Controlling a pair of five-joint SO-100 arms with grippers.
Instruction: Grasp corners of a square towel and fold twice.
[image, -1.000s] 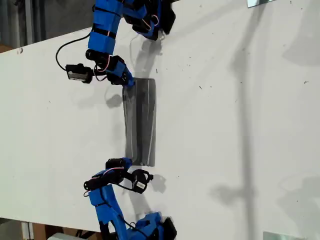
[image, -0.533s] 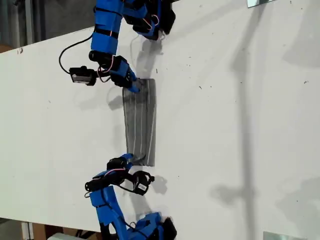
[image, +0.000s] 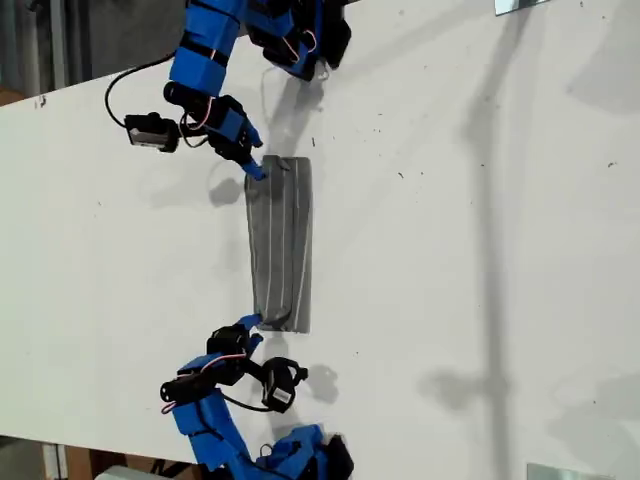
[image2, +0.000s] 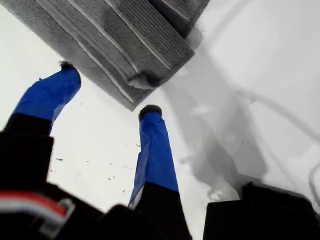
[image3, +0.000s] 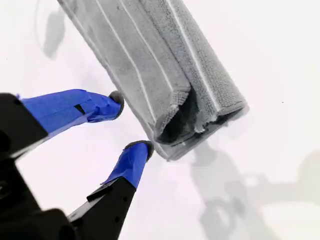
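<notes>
Both arms have backed off the towel (image: 280, 245) since a second ago. They were right at its two short ends then, and now each sits just off its end with a sliver of white counter (image: 450, 250) in between. The towel is a narrow folded strip lying flat, about where it was.

The exterior view just shows a tidy grey strip, but the wrist views tell more. My first tool (image2: 110, 89) is spread open with nothing in it, its fingertips just short of the towel's end. There's a small rumpled tuck at that corner (image2: 137, 80). My second tool (image3: 131, 121) is also released and empty. One fingertip is almost at the towel's other end, where the layers gape and show a dark gap between the folds (image3: 182, 117).

In the exterior view, there's a wide stretch of counter beyond the towel's long edge on the right.
</notes>
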